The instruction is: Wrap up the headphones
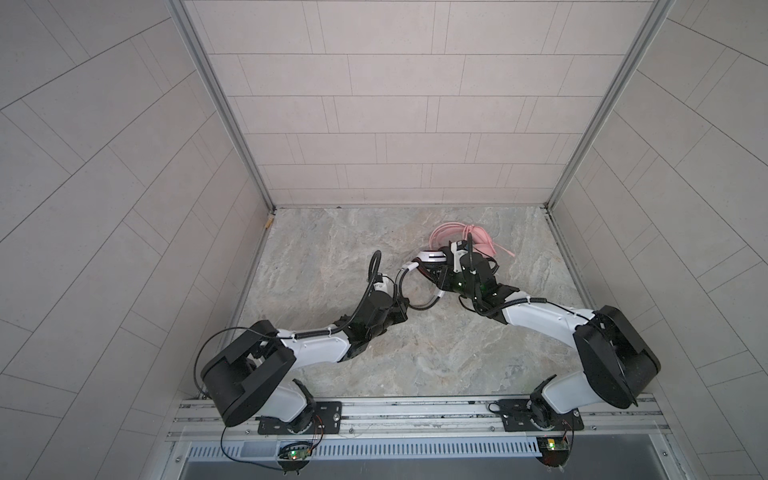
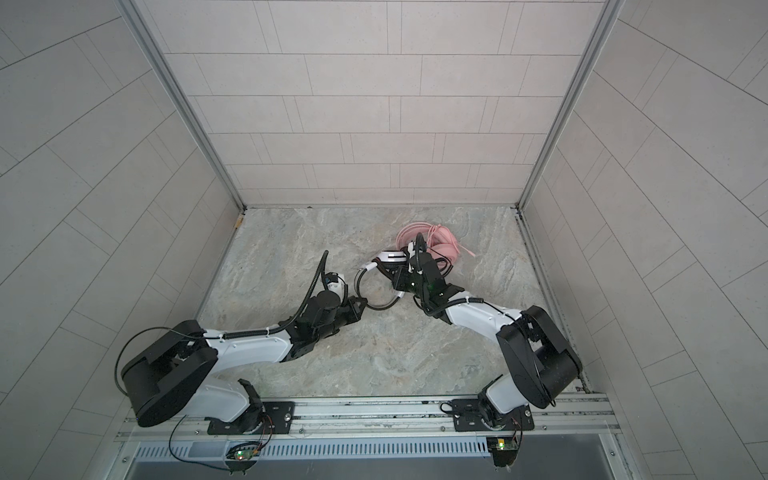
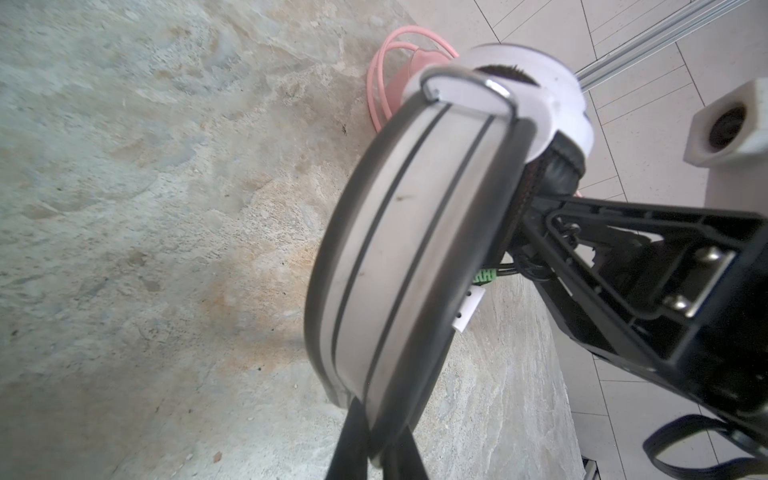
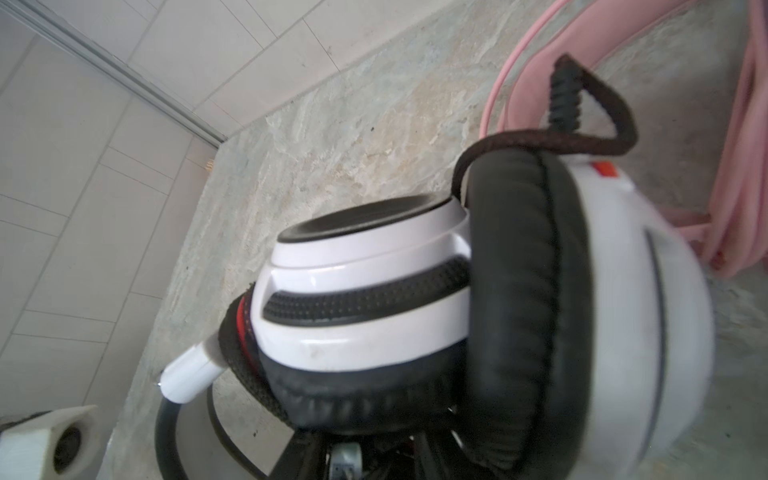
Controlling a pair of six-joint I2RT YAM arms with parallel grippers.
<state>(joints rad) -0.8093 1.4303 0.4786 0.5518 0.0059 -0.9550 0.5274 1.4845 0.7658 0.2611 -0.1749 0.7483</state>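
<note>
While the tiled walls close in the cell on three sides, the grey marbled bench carries everything you are working with. Your two arms reach in from the metal rail at the near edge and meet a little past the middle of the bench, toward its right half. Between them are the white-and-black headphones. Your left gripper is clamped tight on their headband. In the left wrist view the pale band with its two dark stripes rises straight out of the closed gripper and curves away to a white ear cup. In both top views that band shows as a dark loop standing between the two grippers. Your right gripper is at the other end, right against the ear cups, which sit side by side with black padding between them and fill the right wrist view. In the left wrist view its black frame touches that padding, but you cannot tell from any view whether its jaws are apart or closed, or whether they have hold of the cups. You also cannot tell whether the cups rest on the bench. The pink headphones lie on the bench just behind your right gripper, nearer the back wall, with their pink cable bunched in loops on and beside them. They are well apart from your left gripper. A dark braided cable runs over the edge of the black ear pad and folds back in a sharp kink.
</note>
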